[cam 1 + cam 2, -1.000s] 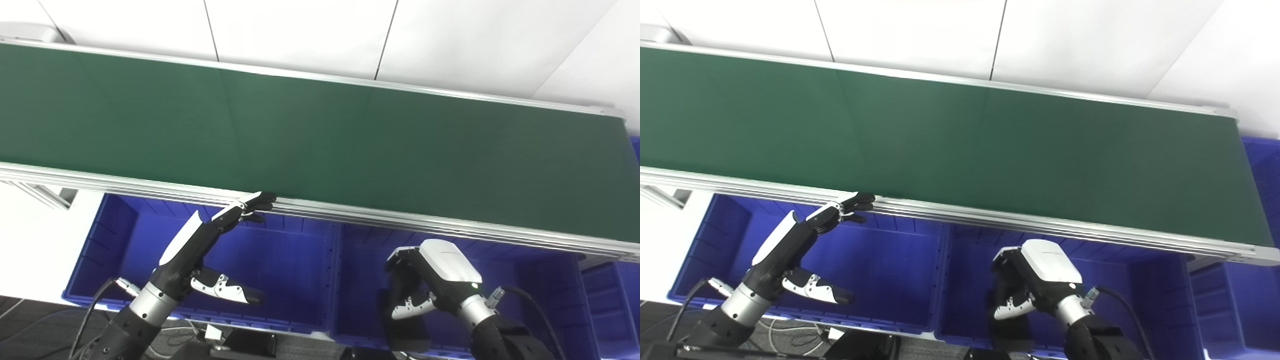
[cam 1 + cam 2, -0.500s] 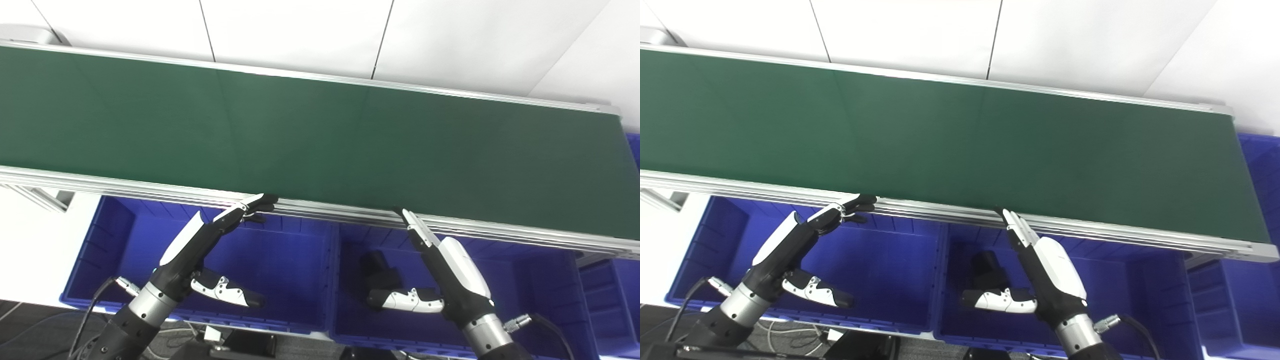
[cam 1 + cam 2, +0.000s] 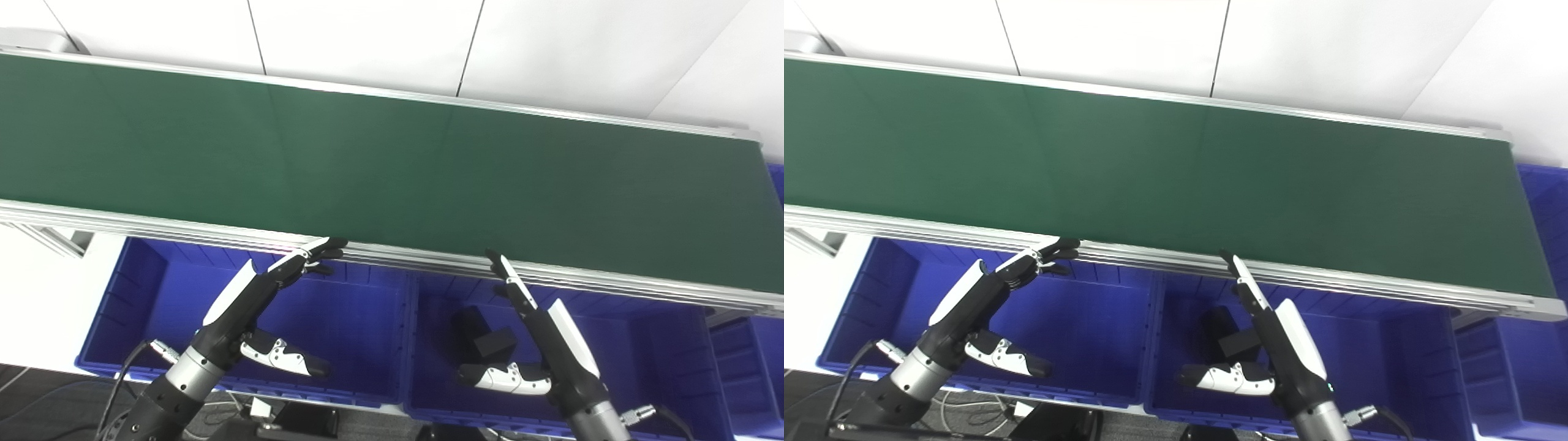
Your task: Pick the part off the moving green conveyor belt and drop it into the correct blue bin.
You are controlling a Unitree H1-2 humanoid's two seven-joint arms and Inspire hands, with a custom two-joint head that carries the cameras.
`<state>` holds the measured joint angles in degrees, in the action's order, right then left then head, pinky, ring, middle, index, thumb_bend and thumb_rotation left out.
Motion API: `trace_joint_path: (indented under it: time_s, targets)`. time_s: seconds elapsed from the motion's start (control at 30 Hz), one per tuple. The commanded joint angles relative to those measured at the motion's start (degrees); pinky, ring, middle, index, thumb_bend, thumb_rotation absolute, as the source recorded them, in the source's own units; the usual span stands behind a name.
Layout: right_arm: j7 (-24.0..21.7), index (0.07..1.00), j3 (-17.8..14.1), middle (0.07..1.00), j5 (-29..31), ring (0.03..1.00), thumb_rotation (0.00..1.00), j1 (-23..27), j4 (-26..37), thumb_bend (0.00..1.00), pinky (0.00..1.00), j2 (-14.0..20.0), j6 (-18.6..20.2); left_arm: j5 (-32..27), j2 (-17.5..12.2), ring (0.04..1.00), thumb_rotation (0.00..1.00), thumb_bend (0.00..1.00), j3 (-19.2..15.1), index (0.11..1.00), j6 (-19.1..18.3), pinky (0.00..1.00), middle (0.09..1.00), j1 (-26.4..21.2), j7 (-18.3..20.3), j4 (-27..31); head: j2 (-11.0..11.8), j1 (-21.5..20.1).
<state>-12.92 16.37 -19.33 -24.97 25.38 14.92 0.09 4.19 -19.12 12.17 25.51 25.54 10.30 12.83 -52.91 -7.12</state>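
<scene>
Nearest the camera, both arms are seen entering from the bottom edge. The right hand (image 3: 539,343) is spread flat, fingers straight and apart, thumb out to the side, nothing held; a second ago it was curled over a dark object above the same bin, so a release is inferred. The black part (image 3: 484,340) now lies on the floor of the middle blue bin (image 3: 649,361), just beside the right thumb and apart from the fingers. Between half a second ago and now the part appears to have settled a little, and the right hand has lifted slightly, its fingertips reaching toward the conveyor's near rail (image 3: 184,228). The left hand (image 3: 263,294) is likewise open and empty, fingers extended toward that rail above the left blue bin (image 3: 141,288), its pose almost unchanged over the second. Beyond the rail, the green belt (image 3: 367,165) is bare across its whole visible length; no further part is seen on it. Behind the belt, only a white panelled wall is noted. The drop is judged complete; whether this bin is the correct one cannot be confirmed from these views.
</scene>
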Motion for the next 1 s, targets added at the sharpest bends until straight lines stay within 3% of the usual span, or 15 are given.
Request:
trace_joint_path:
  time_s: [0.0, 0.23, 0.5, 0.67, 0.97]
  targets:
    - [0.9, 1.000, -0.2, 1.000, 0.9, 0.972, 0.59, -0.6, 0.4, 1.00, 0.88, 0.5, -4.6, -1.3, -0.1, 0.872, 0.45, 0.96, -0.3, 0.895, 1.2, 0.78, 0.910, -0.4, 0.6, 0.3, 0.0, 0.1]
    - [2.8, 1.000, -0.6, 0.988, 1.5, 0.941, 0.54, -2.7, -1.1, 1.00, 0.83, -0.7, -6.8, -1.2, 0.4, 0.869, 0.44, 0.96, -0.8, 0.893, 1.4, 0.78, 0.904, -0.6, 0.7, -0.5, 1.5, 0.7]
    - [6.8, 0.997, -0.8, 0.966, 1.2, 0.932, 0.51, -4.8, -4.4, 0.98, 0.85, -2.8, -12.0, -1.9, 0.4, 0.871, 0.45, 0.96, -0.6, 0.897, 1.4, 0.80, 0.899, -0.9, 1.2, -1.2, 4.7, 0.3]
    - [9.5, 0.979, -0.8, 0.947, -0.1, 0.916, 0.51, -5.7, -7.3, 0.96, 0.84, -4.0, -16.4, -1.2, 0.2, 0.872, 0.46, 0.96, -0.5, 0.891, 1.4, 0.78, 0.902, -0.7, 0.6, -2.2, 7.9, -4.3]
    - [12.7, 0.969, -0.8, 0.924, -0.8, 0.888, 0.48, -5.8, -11.3, 0.94, 0.82, -6.2, -21.5, -2.4, -0.1, 0.890, 0.47, 0.97, -1.1, 0.901, 1.4, 0.83, 0.906, -0.6, 0.7, -4.0, 8.6, -7.4]
